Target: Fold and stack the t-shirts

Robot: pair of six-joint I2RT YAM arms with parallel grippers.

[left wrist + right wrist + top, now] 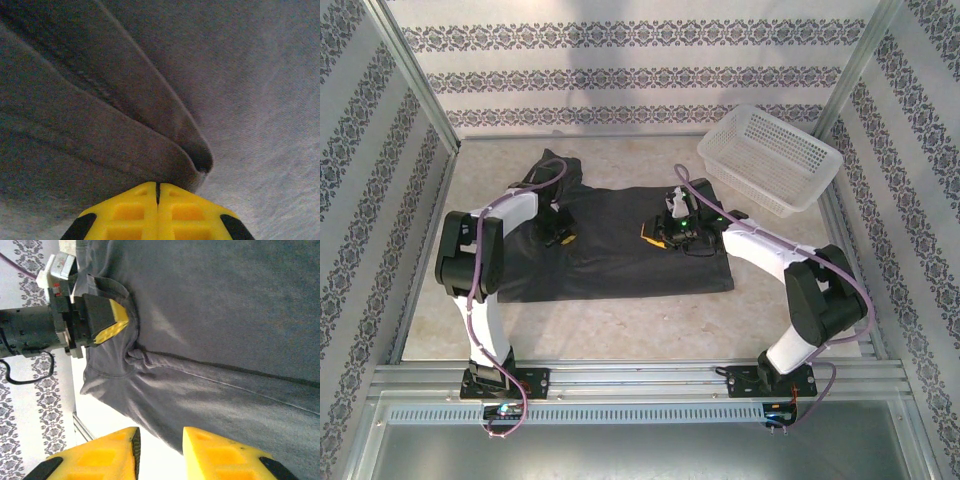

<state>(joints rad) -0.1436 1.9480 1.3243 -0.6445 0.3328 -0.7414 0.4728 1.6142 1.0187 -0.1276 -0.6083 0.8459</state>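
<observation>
The left pincer (157,192) is clenching its yellow fingers on a fold of the dark t-shirt (620,255), at the left part of the cloth. The t-shirt is lying partly folded in the middle of the surface (620,330). The right pincer (160,440) is hovering released above the shirt, grasping nothing. A white basket (770,160) is standing at the far right.

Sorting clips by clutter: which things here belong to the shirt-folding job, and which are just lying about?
Part of the job:
- t-shirt, dark, partly folded
- left gripper, shut on a fold of it
- right gripper, open, holding nothing

Just lying about:
- white lattice basket, far right, apart from the shirt
</observation>
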